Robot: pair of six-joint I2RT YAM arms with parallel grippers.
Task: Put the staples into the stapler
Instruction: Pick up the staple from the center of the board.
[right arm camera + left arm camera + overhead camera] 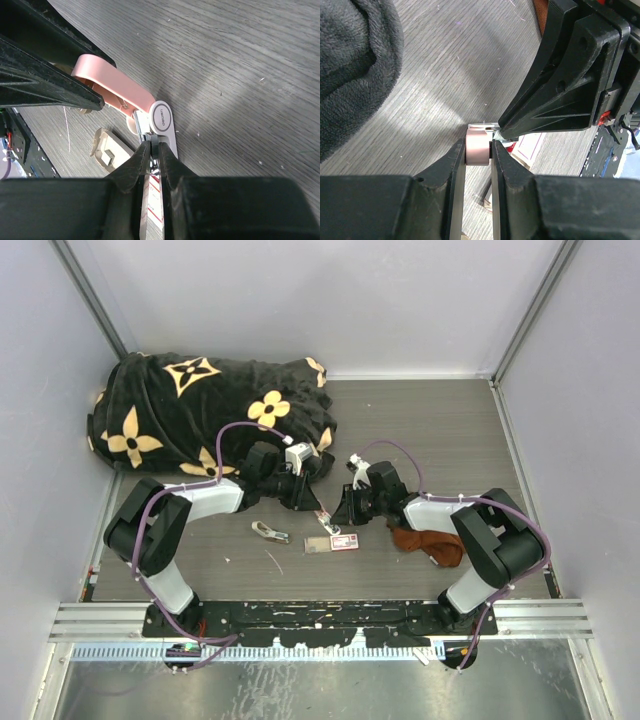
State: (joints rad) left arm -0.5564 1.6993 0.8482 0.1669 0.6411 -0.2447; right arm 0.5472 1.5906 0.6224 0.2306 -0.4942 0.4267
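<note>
glossy pink stapler [117, 87] — matte woodgrain table [240, 60]

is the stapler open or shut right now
Open: in the right wrist view the stapler has its pink top swung up off the white base.

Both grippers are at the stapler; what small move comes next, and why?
Probably the right gripper should firm its pinch, then ease along the stapler: the left gripper clamps the open stapler's pink end, and the right's jaws nearly meet on a thin silvery piece by its white end.
</note>
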